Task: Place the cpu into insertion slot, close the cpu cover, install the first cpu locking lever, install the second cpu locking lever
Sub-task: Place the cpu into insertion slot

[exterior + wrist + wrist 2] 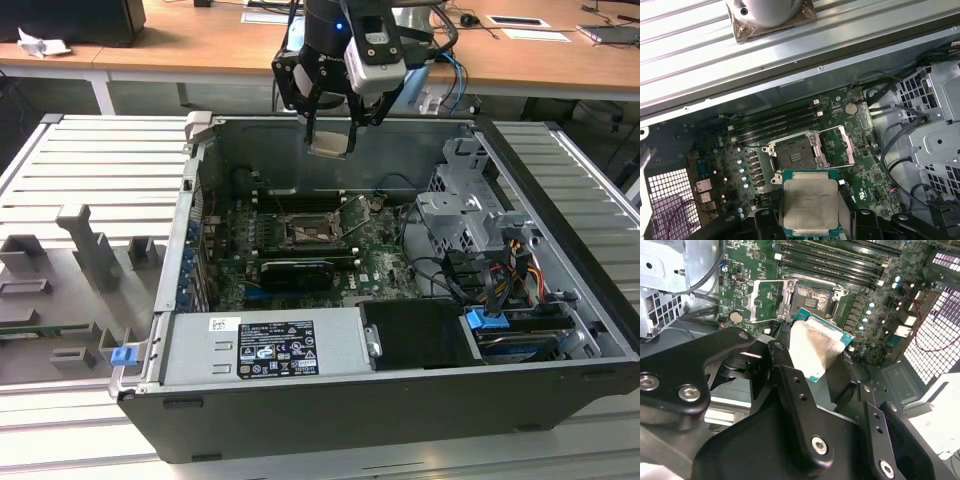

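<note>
One tool (330, 132) hangs in the upper middle of the exterior view, over the back wall of an open computer case (560, 190). Its fingers are set wide apart on the cpu (330, 143), gripping it by two opposite edges. The chip is in the air, well apart from the board, and both wrist views show its dull metal top and green border. Below it, near the centre of the exterior view, the insertion slot (305, 232) sits on the green motherboard (385, 262), dark and bare inside its silvery rim. In the first wrist view the cpu cover (837, 145) is swung open and stands tilted up just beside the socket, its cut-out centre showing the board beneath. Long black memory slots (775, 120) run along the socket's far side. The case lies on its side on a grey ribbed counter (90, 160), with a labelled power supply (265, 340) in the lower middle of the exterior view.
</note>
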